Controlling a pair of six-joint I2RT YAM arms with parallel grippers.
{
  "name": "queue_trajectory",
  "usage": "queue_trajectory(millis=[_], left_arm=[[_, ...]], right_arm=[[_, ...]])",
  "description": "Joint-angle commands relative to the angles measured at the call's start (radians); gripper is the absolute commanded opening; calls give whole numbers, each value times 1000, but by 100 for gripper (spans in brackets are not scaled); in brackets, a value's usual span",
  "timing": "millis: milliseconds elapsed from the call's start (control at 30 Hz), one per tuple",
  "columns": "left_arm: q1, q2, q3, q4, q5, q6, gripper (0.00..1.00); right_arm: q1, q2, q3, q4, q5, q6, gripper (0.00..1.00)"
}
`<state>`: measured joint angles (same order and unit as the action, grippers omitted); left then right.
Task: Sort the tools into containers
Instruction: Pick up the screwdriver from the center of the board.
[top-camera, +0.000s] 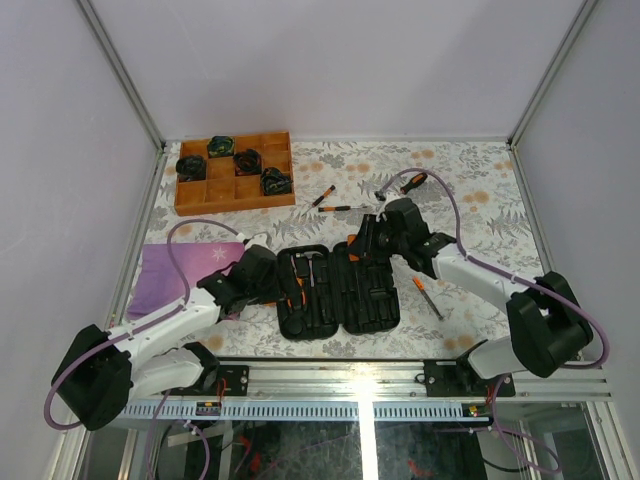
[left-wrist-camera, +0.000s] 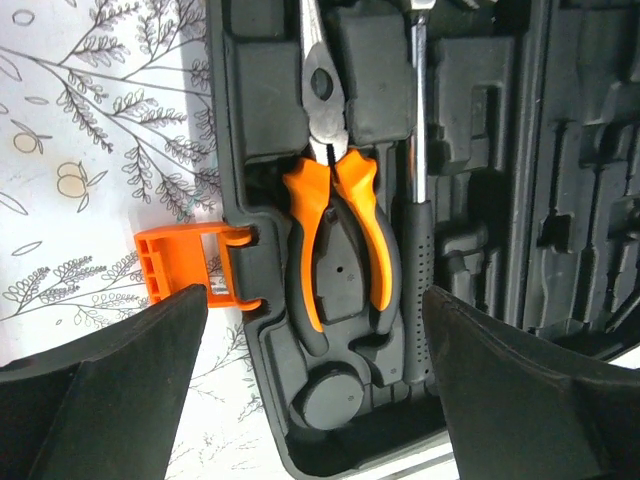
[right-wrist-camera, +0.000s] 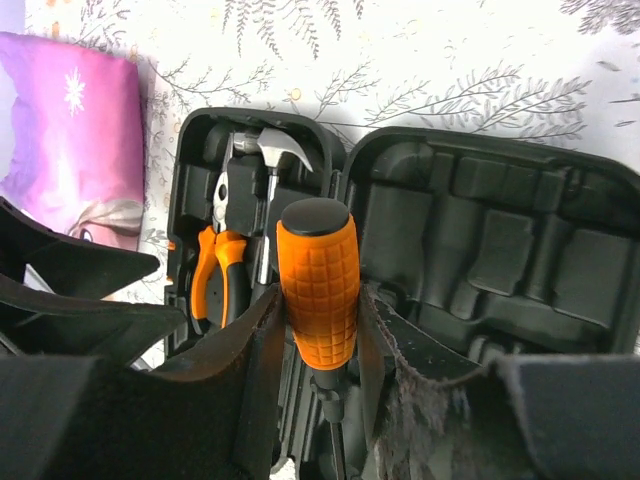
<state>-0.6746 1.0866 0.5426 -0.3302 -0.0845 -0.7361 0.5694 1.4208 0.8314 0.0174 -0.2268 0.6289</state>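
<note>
Risks first:
- The right pincer (right-wrist-camera: 318, 350) holds its screwdriver (right-wrist-camera: 318, 285) only by the fat orange handle. If the handle swivels between the pads, I'd expect the shaft to miss its moulded slot and ride up on a ridge.
- The open tool case (right-wrist-camera: 480, 230) lies loose on the table directly beneath and ahead of that pincer. A hard push down could skid or tip it.
- The left pincer (top-camera: 268, 275) hangs over the other half of the same case, close by. If both go down together, they could knock each other.

Right pincer: jaws part-closed and clamped on the screwdriver handle. The butt end points out past the fingertips and the shaft runs back toward the wrist.

Left pincer: jaws spread wide and holding nothing. From its own camera, the pliers (left-wrist-camera: 335, 230) sit seated in the case between the fingers, with the hammer (left-wrist-camera: 418, 250) just beside them. The orange latch (left-wrist-camera: 185, 262) is off the left finger.

More screwdrivers lie loose on the table. One (top-camera: 428, 297) is near the right arm and others (top-camera: 345, 208) lie beyond the right pincer.
</note>
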Motion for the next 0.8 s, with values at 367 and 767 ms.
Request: queue_trajectory(millis=[367, 767], left_arm=[[-29, -12, -39, 60, -23, -27, 86], [-69, -151, 12, 65, -40, 38, 85]], right_arm=[[44, 97, 3, 162, 5, 92, 23], [44, -70, -19, 118, 81, 76, 23]])
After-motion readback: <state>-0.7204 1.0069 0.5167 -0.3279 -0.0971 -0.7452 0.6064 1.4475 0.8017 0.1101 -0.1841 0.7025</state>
